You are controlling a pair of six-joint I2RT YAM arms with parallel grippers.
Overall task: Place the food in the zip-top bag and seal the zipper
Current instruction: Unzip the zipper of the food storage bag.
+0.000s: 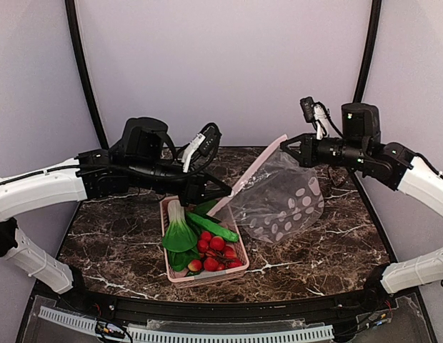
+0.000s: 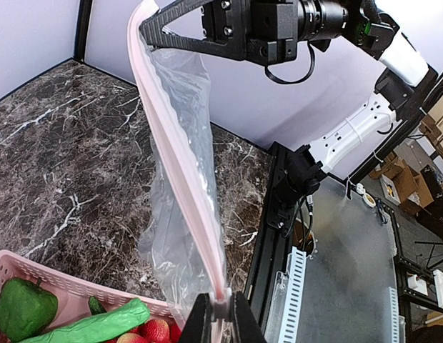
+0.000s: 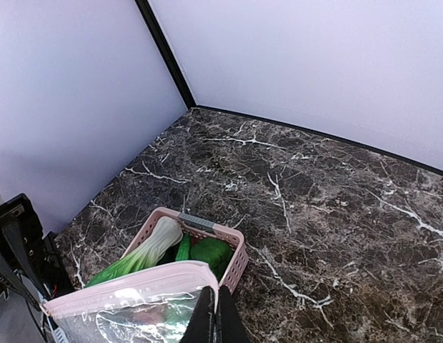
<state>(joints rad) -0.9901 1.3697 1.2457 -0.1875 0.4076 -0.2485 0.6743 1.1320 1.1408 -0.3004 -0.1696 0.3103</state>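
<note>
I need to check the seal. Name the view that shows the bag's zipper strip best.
Left wrist: the zipper runs its full length, close up, from the left gripper up to the right gripper. Top external shows it as a small thin pink line; right wrist catches it from its own gripper across to the left one.

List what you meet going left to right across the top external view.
bok choy → long green cucumber piece → zip-top bag
</note>
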